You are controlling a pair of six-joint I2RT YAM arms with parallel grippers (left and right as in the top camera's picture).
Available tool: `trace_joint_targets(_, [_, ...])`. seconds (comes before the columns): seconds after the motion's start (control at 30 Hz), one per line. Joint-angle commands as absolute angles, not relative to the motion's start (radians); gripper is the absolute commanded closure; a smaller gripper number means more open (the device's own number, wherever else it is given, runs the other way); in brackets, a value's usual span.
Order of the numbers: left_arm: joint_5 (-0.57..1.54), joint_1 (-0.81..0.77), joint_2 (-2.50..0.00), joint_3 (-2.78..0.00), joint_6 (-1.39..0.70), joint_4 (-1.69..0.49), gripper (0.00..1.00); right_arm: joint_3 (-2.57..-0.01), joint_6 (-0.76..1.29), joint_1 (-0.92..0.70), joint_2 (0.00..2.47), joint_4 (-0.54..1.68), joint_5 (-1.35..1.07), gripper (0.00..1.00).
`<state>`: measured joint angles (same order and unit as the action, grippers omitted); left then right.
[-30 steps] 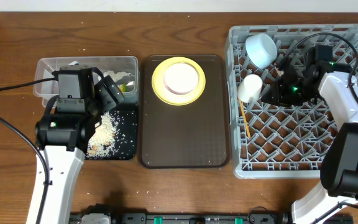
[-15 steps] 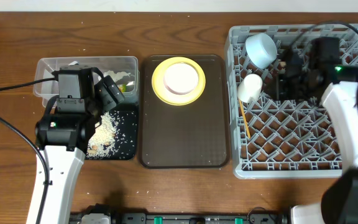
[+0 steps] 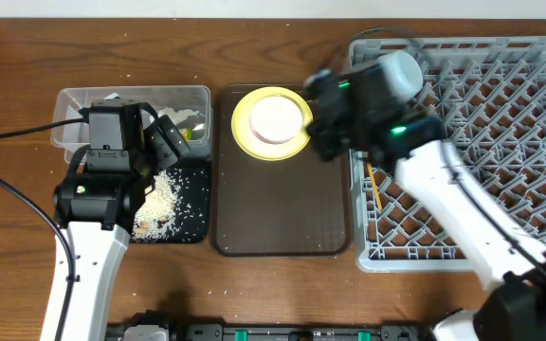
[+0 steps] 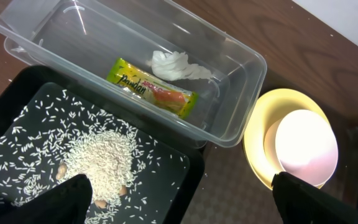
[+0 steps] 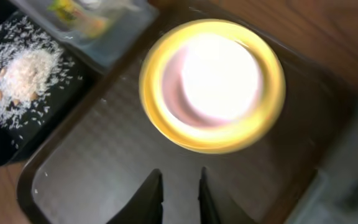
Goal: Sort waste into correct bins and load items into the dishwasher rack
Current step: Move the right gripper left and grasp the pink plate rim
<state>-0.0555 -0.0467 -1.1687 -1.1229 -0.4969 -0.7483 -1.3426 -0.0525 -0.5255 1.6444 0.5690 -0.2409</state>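
Overhead: the right arm (image 3: 373, 104) is a blur across the far left corner of the rack (image 3: 519, 123), so we can't read its pincer here. It hides part of the blue bowl (image 3: 402, 69) in that corner, and only a bit of a chopstick (image 3: 374, 185) shows by the rack's left wall. The left arm (image 3: 112, 166) covers where the tub (image 3: 67, 118) meets the black tray (image 3: 194, 223), so those jaws are unclear too. The plate (image 3: 243, 140), with the pink bowl (image 3: 275, 117) on it, sits at the far end of the brown tray (image 3: 278, 208). Left wrist: the left gripper (image 4: 179, 199) is spread wide and empty above the black tray, and only its finger ends show at the bottom corners. Rice (image 4: 98, 158) is heaped in that tray. The wrapper (image 4: 153, 89) and tissue (image 4: 176, 64) lie in the tub, touching. Right wrist: the whole frame is soft. The right gripper (image 5: 180, 186) shows a narrow gap, nothing in it, touching nothing, above the brown tray near the plate. The tub is smeared and cut off at the top.
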Motion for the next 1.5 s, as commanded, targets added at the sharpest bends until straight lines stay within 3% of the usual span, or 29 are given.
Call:
trace_joint_targets(0.0, [-0.061, -0.043, -1.164, -1.135, -0.491, -0.748, 0.05, -1.354, -0.049, -0.624, 1.71, 0.509, -0.099, 0.76])
trace_joint_targets(0.23, [-0.06, -0.043, -1.164, -1.135, -0.491, -0.748, 0.05, -1.354, -0.205, -0.749, 1.88, 0.308, 0.036, 0.64])
trace_joint_targets(0.5, [-0.061, -0.043, -1.164, -1.135, -0.491, -0.748, 0.04, -1.354, -0.226, -0.759, 2.045, 0.136, 0.201, 0.5])
trace_joint_targets(0.7, [-0.06, -0.043, -1.164, -1.135, -0.491, -0.748, 0.05, -1.354, -0.226, -0.733, 2.082, 0.137, 0.213, 0.48])
trace_joint_targets(0.97, [-0.06, -0.043, -1.164, -1.135, -0.491, -0.748, 0.04, -1.354, -0.226, -0.725, 2.082, 0.15, 0.213, 0.73])
trace_joint_targets(1.23, [-0.06, -0.043, -1.164, -1.135, -0.491, -0.748, 0.05, -1.354, -0.226, -0.727, 2.082, 0.145, 0.213, 0.87])
trace_joint_targets(1.47, [-0.06, -0.043, -1.164, -1.135, -0.491, -0.748, 0.05, -1.354, -0.216, -0.728, 2.062, 0.128, 0.213, 0.89])
